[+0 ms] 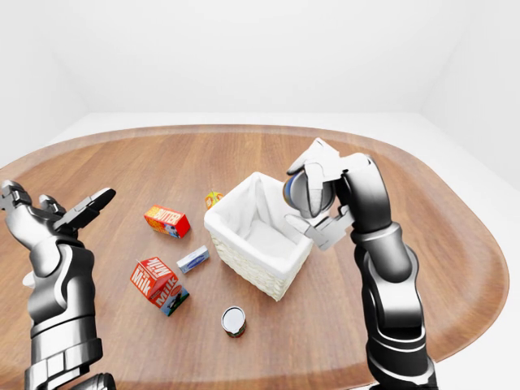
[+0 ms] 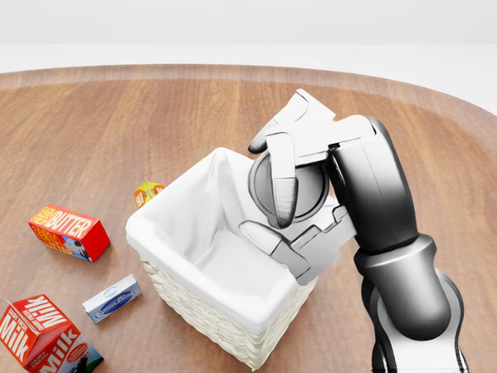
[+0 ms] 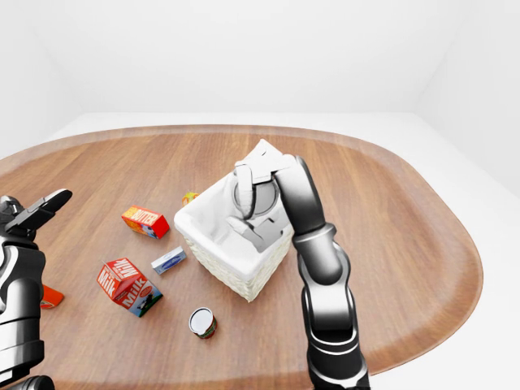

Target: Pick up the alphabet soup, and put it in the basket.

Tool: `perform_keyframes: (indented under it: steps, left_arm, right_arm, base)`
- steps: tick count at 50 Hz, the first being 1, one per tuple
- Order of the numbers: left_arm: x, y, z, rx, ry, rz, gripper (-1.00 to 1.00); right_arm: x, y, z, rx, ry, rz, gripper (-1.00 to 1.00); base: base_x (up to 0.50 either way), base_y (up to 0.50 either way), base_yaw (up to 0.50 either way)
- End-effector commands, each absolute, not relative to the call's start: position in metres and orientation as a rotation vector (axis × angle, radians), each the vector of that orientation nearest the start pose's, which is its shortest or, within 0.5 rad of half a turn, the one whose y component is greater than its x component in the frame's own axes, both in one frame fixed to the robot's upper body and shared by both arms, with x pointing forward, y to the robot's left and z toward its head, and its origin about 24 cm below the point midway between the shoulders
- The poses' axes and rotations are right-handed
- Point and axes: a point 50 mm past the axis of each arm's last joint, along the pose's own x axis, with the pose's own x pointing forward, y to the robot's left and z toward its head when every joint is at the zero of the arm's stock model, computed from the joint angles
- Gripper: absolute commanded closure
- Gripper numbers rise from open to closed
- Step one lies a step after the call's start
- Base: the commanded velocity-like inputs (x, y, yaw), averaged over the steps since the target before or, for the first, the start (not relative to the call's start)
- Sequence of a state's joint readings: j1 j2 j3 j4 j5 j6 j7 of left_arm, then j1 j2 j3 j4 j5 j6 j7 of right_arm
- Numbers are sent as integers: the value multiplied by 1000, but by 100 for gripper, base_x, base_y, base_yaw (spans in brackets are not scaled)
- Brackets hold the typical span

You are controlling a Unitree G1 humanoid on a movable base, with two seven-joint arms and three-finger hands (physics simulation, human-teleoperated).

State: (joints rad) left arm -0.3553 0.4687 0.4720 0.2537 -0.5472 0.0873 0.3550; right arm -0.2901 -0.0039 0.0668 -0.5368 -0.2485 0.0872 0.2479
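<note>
White cloth lines the wicker basket (image 2: pixel 210 256), which stands open-topped near the middle of the wooden desk (image 1: pixel 422 244). The right hand (image 2: pixel 291 198) hangs high, short of the basket, its fingers (image 2: pixel 283 183) closed round the soup can (image 2: pixel 299 186); the can lies on its side in the grip, one flat grey end turned toward the head camera. One finger crosses that end and a lower one curls beneath, so the can is pinched from opposite sides and, by appearance, cannot roll out. Held high and not yet above the opening, the can must still go forward and to the left before it can be lowered into the lined hollow; the carry looks unfinished and the release not yet made.

The left hand (image 1: pixel 57 213) is raised at the left edge of the left-eye view, fingers spread and holding nothing, well apart from the basket and probably kept clear of the working arm. On the desk to the basket's left lie a butter box (image 2: pixel 68 231), a milk carton (image 1: pixel 158 284), a small blue-and-white packet (image 2: pixel 112 298) and a small orange item (image 2: pixel 147 192) just beside the basket. A second can (image 1: pixel 234 321) stands below the basket in the left-eye view.
</note>
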Motion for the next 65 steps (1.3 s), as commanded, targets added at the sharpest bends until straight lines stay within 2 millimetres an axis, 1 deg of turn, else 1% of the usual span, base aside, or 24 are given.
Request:
perform_keyframes:
  steps: [1, 8, 21, 27, 30, 34, 38, 43, 48, 49, 52, 53, 55, 56, 62, 65]
  left_arm:
    - [281, 347, 135, -288, -207, 743, -100]
    - [281, 347, 134, -288, -201, 742, -100]
    - [281, 347, 135, -290, -204, 743, -100]
    - [280, 347, 137, -291, -216, 745, -100]
    - [280, 347, 137, -291, -215, 746, -100]
    - [280, 347, 137, -291, -215, 746, -100]
    - [280, 348, 136, -292, -213, 747, -100]
    - [281, 347, 135, -292, -203, 747, -100]
    - [281, 348, 135, -292, -204, 748, -100]
    - [282, 347, 134, -291, -200, 746, -100]
    - [282, 347, 134, -292, -199, 746, -100]
    - [282, 347, 134, -291, -200, 746, -100]
    - [282, 347, 134, -291, -200, 746, -100]
    - [282, 347, 134, -290, -200, 746, -100]
    - [281, 347, 135, -290, -206, 745, -100]
    - [281, 347, 134, -287, -203, 743, -100]
  right_arm:
    - [272, -109, 223, -156, -693, 249, 100]
    - [286, -103, 226, -130, -677, 259, 100]
    - [305, -101, 226, -81, -631, 255, 100]
    - [323, -96, 219, -104, -560, 268, 100]
    - [327, -95, 215, -96, -533, 267, 100]
    - [331, -94, 209, -95, -503, 267, 100]
    - [332, -97, 210, -101, -502, 264, 100]
    - [331, -95, 212, -99, -511, 273, 100]
    - [333, -95, 209, -96, -498, 271, 100]
    - [334, -91, 203, -91, -472, 285, 100]
    - [335, -89, 200, -89, -458, 294, 100]
    - [338, -88, 195, -86, -433, 296, 100]
    - [339, -87, 192, -95, -421, 292, 100]
    - [340, -84, 186, -95, -395, 307, 100]
    - [340, -79, 172, -127, -347, 339, 100]
    - [339, -80, 170, -123, -340, 350, 100]
  base:
    - [0, 0, 0]
    - [0, 0, 0]
    - [0, 0, 0]
    - [0, 0, 0]
    - [0, 0, 0]
    - [0, 0, 0]
    - [0, 0, 0]
    - [0, 0, 0]
    - [0, 0, 0]
    - [0, 0, 0]
    - [0, 0, 0]
    - [0, 0, 0]
    - [0, 0, 0]
    - [0, 0, 0]
    - [0, 0, 0]
    - [0, 0, 0]
